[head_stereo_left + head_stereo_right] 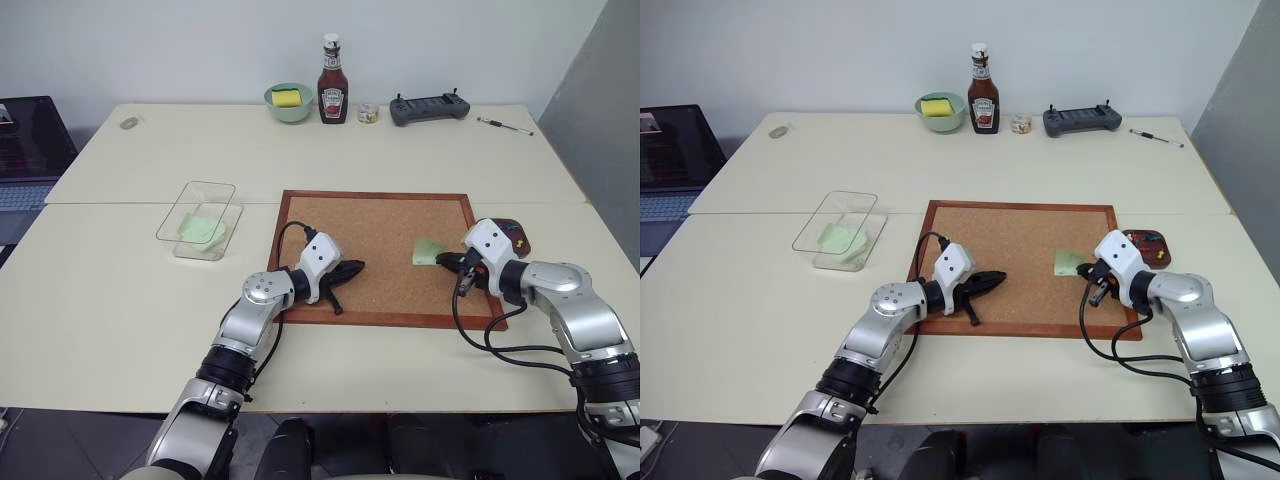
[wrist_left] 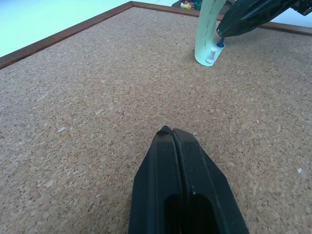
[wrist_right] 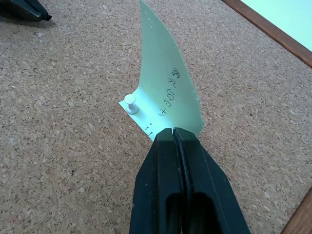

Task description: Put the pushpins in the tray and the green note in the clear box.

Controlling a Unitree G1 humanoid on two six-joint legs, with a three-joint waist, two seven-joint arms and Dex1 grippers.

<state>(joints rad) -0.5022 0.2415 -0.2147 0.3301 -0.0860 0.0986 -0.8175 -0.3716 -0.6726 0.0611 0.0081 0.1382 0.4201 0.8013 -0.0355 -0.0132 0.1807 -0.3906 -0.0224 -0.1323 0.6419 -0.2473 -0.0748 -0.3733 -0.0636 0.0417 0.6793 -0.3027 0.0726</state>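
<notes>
Green note [image 3: 168,92]: thin, floppy, pinned by white pushpin [image 3: 130,104]. Your right claw [image 3: 173,130] is closed at the blue pushpin in its corner; left claw [image 2: 171,132] closed, empty.

Handwriting in dark ink runs along the green note [image 3: 168,83] on the cork board [image 3: 73,161], seen in the right wrist view; a few strokes or characters, not legible enough to read. The ketchup bottle [image 1: 332,92] at the far edge of the table [image 1: 120,300] carries a label on its front, the wording too small to make out. No other text, numbers or signs readable.
</notes>
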